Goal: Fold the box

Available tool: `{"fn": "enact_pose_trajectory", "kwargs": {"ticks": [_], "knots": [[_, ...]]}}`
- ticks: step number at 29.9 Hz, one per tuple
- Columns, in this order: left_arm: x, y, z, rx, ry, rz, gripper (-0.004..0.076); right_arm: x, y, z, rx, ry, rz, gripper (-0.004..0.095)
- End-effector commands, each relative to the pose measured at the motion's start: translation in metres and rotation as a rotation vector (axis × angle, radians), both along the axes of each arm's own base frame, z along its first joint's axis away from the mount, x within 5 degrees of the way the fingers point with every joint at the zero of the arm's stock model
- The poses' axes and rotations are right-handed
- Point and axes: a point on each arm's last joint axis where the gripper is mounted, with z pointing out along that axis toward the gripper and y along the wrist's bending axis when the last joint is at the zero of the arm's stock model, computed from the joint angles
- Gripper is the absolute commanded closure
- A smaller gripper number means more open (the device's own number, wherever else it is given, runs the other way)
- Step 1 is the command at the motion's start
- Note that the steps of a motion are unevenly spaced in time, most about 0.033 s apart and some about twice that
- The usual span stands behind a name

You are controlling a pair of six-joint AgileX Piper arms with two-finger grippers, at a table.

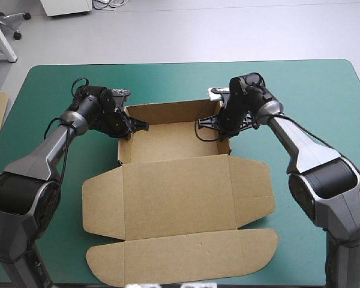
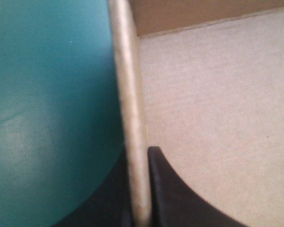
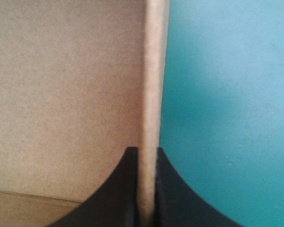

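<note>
Pinching both side walls of the box (image 1: 174, 198), mid-tabletop (image 1: 324, 90).
High view: left gripper (image 1: 138, 126) and right gripper (image 1: 205, 123) gripped the raised tray walls, lid flat nearer. Left wrist view: fingers (image 2: 175, 198) clamped the wall's edge. Right wrist view: likewise clamped.

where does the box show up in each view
High view: the box lies mid-table, with its tray at the far side and its lid flat toward the near edge.
Left wrist view: the box shows as a raised side wall pinched in the left pincer.
Right wrist view: the box shows as its opposite wall, pinched in the right pincer.
Shared landmark: the teal-green cover lies just outside each gripped wall.
</note>
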Motion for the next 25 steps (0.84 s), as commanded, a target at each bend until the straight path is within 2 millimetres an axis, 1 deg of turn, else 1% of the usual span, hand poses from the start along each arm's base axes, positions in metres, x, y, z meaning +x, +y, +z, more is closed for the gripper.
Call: {"fn": "enact_pose_trajectory", "kwargs": {"ticks": [1,9,10,12,15,17,20,23,25], "knots": [[-0.004,-0.001,0.024,-0.011,-0.074,-0.031,0.0738,-0.005,-0.003,0.023,0.013,-0.046,0.024,0.0928],[-0.007,-0.001,0.022,0.005,-0.035,-0.067,0.0734,-0.005,-0.003,0.023,0.006,-0.054,0.059,0.0926],[-0.008,-0.002,0.023,-0.001,-0.034,-0.077,0.0726,-0.005,-0.003,0.023,0.005,-0.055,0.061,0.0921],[-0.009,-0.001,0.024,0.001,-0.036,-0.082,0.0681,-0.005,-0.003,0.023,0.005,-0.059,0.076,0.0896],[-0.009,-0.001,0.026,0.001,-0.043,-0.082,0.0559,-0.005,-0.003,0.026,0.008,-0.07,0.088,0.0821],[-0.009,-0.001,0.029,-0.001,-0.05,-0.083,0.0484,-0.004,-0.002,0.031,0.014,-0.087,0.088,0.0749],[-0.008,-0.002,0.037,-0.006,-0.063,-0.084,0.0405,-0.002,-0.001,0.042,0.027,-0.126,0.092,0.0644],[-0.006,-0.002,0.047,-0.013,-0.094,-0.084,0.0391,0.0,-0.001,0.054,0.041,-0.165,0.095,0.0542],[-0.004,-0.003,0.052,-0.017,-0.111,-0.084,0.0391,0.0,0.0,0.057,0.043,-0.178,0.103,0.049]]}}
